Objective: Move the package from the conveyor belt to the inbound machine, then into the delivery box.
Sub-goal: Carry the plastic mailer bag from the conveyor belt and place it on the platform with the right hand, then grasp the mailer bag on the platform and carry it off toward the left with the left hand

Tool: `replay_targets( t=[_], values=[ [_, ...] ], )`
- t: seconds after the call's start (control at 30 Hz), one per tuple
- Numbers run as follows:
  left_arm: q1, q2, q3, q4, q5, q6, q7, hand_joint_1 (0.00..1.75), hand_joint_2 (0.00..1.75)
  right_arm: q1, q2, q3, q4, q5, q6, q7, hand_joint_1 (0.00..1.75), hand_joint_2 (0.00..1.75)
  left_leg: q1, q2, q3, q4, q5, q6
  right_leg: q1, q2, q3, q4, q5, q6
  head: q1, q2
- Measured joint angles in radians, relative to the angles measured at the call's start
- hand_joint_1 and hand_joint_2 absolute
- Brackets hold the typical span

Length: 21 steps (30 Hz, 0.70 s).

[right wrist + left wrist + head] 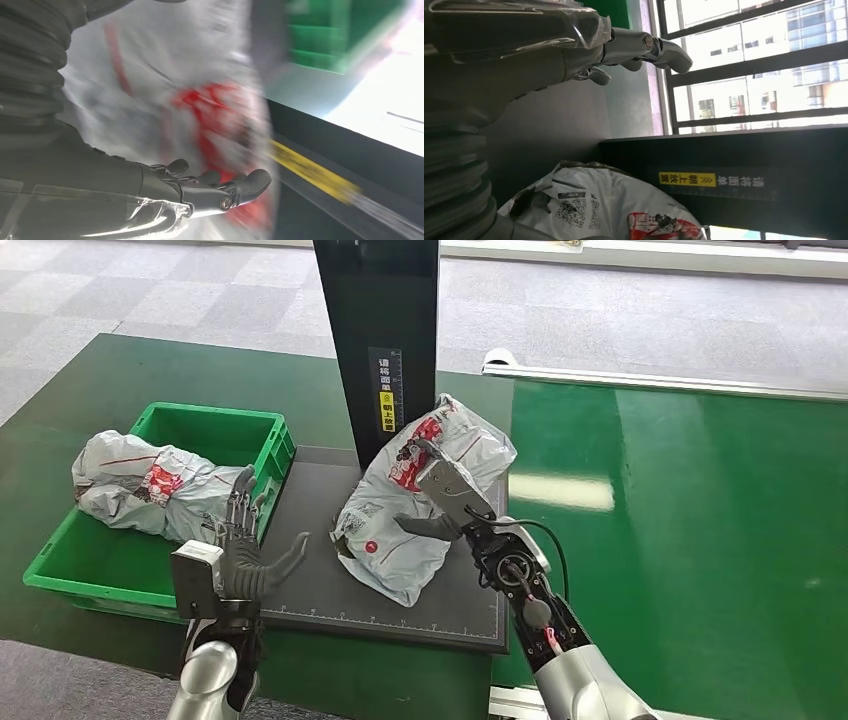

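Note:
A white-and-grey plastic package (385, 540) with red print lies tilted on the black plate of the inbound machine (320, 590), its upper end near the black column (385, 330). My right hand (440, 495) lies against the package's right side, fingers stretched along it and thumb spread on its face; the blurred right wrist view shows those fingers (225, 190) straight beside the package (200, 90). My left hand (245, 550) hovers at the plate's left edge, fingers spread and holding nothing. The left wrist view shows its fingers (644, 47) extended, with the package (589, 205) beyond.
A green delivery box (210, 412) stands left of the plate with another grey package (150, 485) lying in it. The green conveyor belt (700, 520) runs along the right. A yellow label (385, 398) marks the column. Grey tiled floor lies beyond.

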<state>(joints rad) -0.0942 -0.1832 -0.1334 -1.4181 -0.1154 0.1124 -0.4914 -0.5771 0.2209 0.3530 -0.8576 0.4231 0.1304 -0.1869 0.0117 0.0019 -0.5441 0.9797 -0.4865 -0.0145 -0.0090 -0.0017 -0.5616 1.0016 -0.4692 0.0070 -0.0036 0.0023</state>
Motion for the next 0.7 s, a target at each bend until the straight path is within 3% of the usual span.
replay_targets(
  t=[0.17, 0.3, 0.53, 0.7],
  values=[
    [0.005, -0.012, -0.029, 0.018, -0.069, -0.025, 0.016, 0.00, 1.75, 0.139, -0.025, 0.000, -0.426, -0.093, -0.056, -0.034, 0.00, 1.75, 0.000, -0.001, -0.002, 0.000, 0.000, 0.000, 0.000, -0.001, -0.002, 0.000, 0.000, 0.000, 0.000, 0.000],
    [-0.008, -0.020, -0.058, 0.057, -0.105, -0.036, 0.016, 0.00, 1.75, 0.252, -0.058, -0.050, -0.674, -0.156, -0.091, -0.097, 0.00, 1.75, -0.001, 0.000, -0.002, 0.000, -0.001, 0.000, -0.001, 0.000, -0.002, -0.001, 0.000, 0.000, 0.000, 0.000],
    [-0.064, -0.027, -0.102, 0.141, -0.200, -0.041, 0.033, 0.00, 1.75, 0.405, -0.091, -0.150, -0.872, -0.200, -0.158, -0.191, 0.00, 1.75, -0.001, 0.000, -0.001, 0.000, -0.001, 0.000, -0.001, 0.000, -0.001, -0.001, 0.000, 0.000, 0.000, 0.000],
    [-0.135, -0.028, -0.164, 0.257, -0.420, 0.019, 0.109, 0.00, 1.75, 0.462, -0.099, -0.200, -0.927, -0.225, -0.175, -0.236, 0.00, 1.75, -0.001, 0.000, -0.001, 0.000, -0.001, 0.000, -0.001, 0.000, -0.001, -0.001, 0.000, 0.000, 0.000, 0.000]
  ],
)
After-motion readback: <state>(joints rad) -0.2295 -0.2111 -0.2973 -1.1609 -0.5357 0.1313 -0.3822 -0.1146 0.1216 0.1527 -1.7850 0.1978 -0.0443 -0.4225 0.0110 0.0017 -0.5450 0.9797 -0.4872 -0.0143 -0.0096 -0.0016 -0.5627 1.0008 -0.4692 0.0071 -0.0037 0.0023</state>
